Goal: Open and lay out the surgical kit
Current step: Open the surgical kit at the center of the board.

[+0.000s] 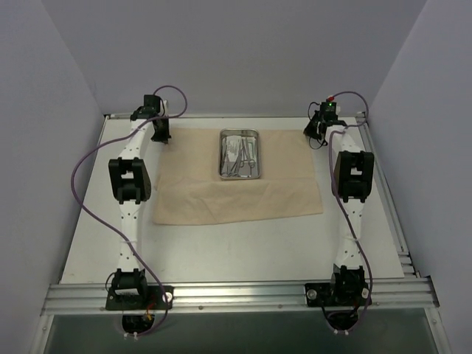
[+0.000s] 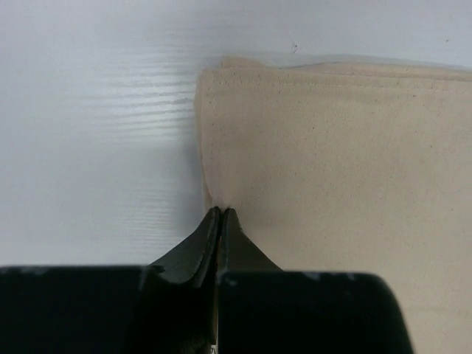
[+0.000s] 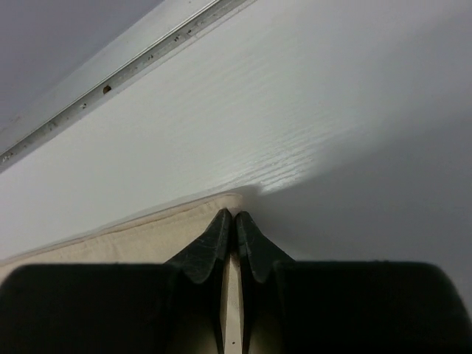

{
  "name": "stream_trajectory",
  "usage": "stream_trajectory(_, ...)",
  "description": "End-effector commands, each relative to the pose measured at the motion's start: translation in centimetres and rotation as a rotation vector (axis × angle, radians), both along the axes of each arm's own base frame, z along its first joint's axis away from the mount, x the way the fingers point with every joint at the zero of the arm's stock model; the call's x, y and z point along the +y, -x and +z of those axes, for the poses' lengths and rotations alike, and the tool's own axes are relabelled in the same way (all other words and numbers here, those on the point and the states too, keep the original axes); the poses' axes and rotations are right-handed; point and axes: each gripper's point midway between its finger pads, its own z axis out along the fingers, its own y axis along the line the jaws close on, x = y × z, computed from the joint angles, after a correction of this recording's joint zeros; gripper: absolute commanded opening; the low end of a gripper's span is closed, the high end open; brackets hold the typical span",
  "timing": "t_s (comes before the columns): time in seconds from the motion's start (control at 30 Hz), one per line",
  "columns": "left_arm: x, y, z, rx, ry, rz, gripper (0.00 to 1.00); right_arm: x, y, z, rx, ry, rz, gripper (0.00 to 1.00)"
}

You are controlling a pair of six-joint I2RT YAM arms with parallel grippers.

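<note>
Top external: flat beige cloth wrap (image 1: 236,195) beneath instrument-filled steel tray (image 1: 221,155)

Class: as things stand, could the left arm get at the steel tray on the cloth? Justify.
Probably yes, once freed. Only flat cloth lies between the left arm's fingers and the steel tray. But those fingers are shut on the cloth's edge near its far left corner, so they must let go first.

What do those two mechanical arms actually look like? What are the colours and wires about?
Both the left arm and right arm are slim white tubes joined by chunky black joints. A purple cable loops alongside each. The left gripper and right gripper each end in two black, tapering fingers.
</note>
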Motion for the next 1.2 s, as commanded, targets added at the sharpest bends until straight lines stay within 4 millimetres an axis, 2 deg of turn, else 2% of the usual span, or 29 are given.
stream_trajectory(0.0, 1.3, -0.6, 1.3, -0.018, -0.019, 0.049, 0.02, -1.7, -2.3, 2.6, -0.082, 0.020, -0.052, 0.04)
stream_trajectory(0.07, 1.0, -0.6, 2.5, -0.033, -0.003, 0.037, 0.05, -1.8, -1.7, 2.5, -0.049, 0.042, -0.032, 0.23)
stream_trajectory(0.1, 0.8, -0.5, 2.9, -0.036, 0.005, 0.026, 0.17, -2.2, -1.4, 2.9, -0.042, 0.066, -0.032, 0.41)
stream_trajectory(0.13, 0.7, -0.5, 5.0, -0.067, 0.004, 0.012, 0.24, -2.5, -0.4, 3.9, -0.028, 0.105, -0.018, 0.45)
stream_trajectory(0.17, 0.5, 0.2, 4.9, -0.051, 0.013, -0.001, 0.31, -2.9, 0.2, 4.4, -0.019, 0.131, -0.020, 0.50)
stream_trajectory(0.2, 0.3, 0.2, 6.0, -0.072, 0.021, -0.017, 0.43, -3.9, 1.0, 4.9, -0.007, 0.176, -0.041, 0.51)
stream_trajectory(0.23, 0.2, 0.4, 9.2, -0.124, 0.022, -0.025, 0.48, -4.3, 2.9, 6.3, 0.006, 0.211, -0.038, 0.52)
stream_trajectory(0.27, 0.1, 1.4, 8.9, -0.102, 0.027, -0.035, 0.52, -4.9, 4.0, 7.0, 0.017, 0.244, -0.060, 0.53)
stream_trajectory(0.3, -0.3, 1.7, 10.1, -0.121, 0.042, -0.053, 0.55, -5.5, 5.3, 7.4, 0.033, 0.266, -0.077, 0.53)
stream_trajectory(0.33, -0.4, 2.6, 13.6, -0.174, 0.049, -0.064, 0.60, -6.2, 8.2, 8.1, 0.068, 0.300, -0.106, 0.53)
stream_trajectory(0.37, -0.7, 3.4, 14.5, -0.181, 0.060, -0.077, 0.62, -6.4, 9.7, 8.4, 0.083, 0.308, -0.114, 0.53)
stream_trajectory(0.4, -1.3, 5.1, 13.3, -0.139, 0.086, -0.107, 0.64, -6.6, 11.4, 8.3, 0.103, 0.314, -0.123, 0.53)
stream_trajectory(0.43, -1.5, 6.5, 16.7, -0.192, 0.092, -0.122, 0.67, -6.4, 14.6, 8.1, 0.130, 0.307, -0.130, 0.53)
stream_trajectory(0.47, -1.7, 7.8, 17.0, -0.187, 0.104, -0.135, 0.68, -6.2, 16.1, 8.0, 0.142, 0.295, -0.136, 0.53)
stream_trajectory(0.5, -1.8, 10.1, 15.1, -0.123, 0.108, -0.148, 0.68, -5.9, 17.6, 7.8, 0.151, 0.282, -0.132, 0.52)
stream_trajectory(0.53, -2.2, 12.1, 17.5, -0.158, 0.123, -0.173, 0.68, -5.3, 18.9, 9.0, 0.120, 0.261, -0.120, 0.52)
stream_trajectory(0.57, -2.3, 13.5, 17.3, -0.141, 0.131, -0.186, 0.68, -4.6, 21.5, 6.9, 0.183, 0.231, -0.104, 0.52)
stream_trajectory(0.6, -2.3, 15.2, 17.0, -0.122, 0.122, -0.220, 0.68, -4.5, 23.0, 6.4, 0.215, 0.225, -0.109, 0.51)
stream_trajectory(0.63, -2.5, 18.0, 16.0, -0.077, 0.131, -0.238, 0.69, -4.4, 24.2, 7.3, 0.199, 0.219, -0.121, 0.51)
stream_trajectory(0.67, -2.6, 19.5, 15.4, -0.048, 0.135, -0.257, 0.70, -4.2, 25.3, 7.0, 0.210, 0.213, -0.124, 0.50)
stream_trajectory(0.7, -2.3, 21.4, 15.3, -0.024, 0.117, -0.283, 0.70, -3.6, 27.6, 5.1, 0.258, 0.196, -0.114, 0.50)
stream_trajectory(0.73, -2.1, 23.6, 12.8, 0.054, 0.114, -0.293, 0.70, -3.4, 28.5, 5.5, 0.244, 0.186, -0.117, 0.50)
stream_trajectory(0.77, -1.8, 24.8, 11.9, 0.086, 0.103, -0.308, 0.70, -3.1, 29.4, 5.1, 0.250, 0.176, -0.119, 0.49)
stream_trajectory(0.8, -1.6, 26.3, 11.0, 0.128, 0.083, -0.349, 0.70, -2.4, 31.1, 3.6, 0.281, 0.143, -0.112, 0.49)
stream_trajectory(0.87, -1.1, 28.9, 8.2, 0.230, 0.064, -0.383, 0.70, -1.5, 32.1, 3.4, 0.266, 0.097, -0.093, 0.49)
stream_trajectory(0.97, -0.1, 31.0, 5.0, 0.341, 0.033, -0.407, 0.70, -1.0, 33.4, 2.1, 0.290, 0.078, -0.095, 0.49)
stream_trajectory(1.07, 0.9, 30.6, 2.7, 0.363, -0.004, -0.380, 0.71, -0.3, 33.9, 1.0, 0.306, 0.072, -0.091, 0.49)
stream_trajectory(1.1, 1.8, 30.1, 2.0, 0.367, 0.011, -0.339, 0.71, 0.6, 34.1, 0.4, 0.318, 0.082, -0.065, 0.49)
stream_trajectory(1.17, 1.9, 29.8, 1.4, 0.376, 0.020, -0.323, 0.71, 1.0, 34.5, -0.6, 0.343, 0.092, -0.053, 0.49)
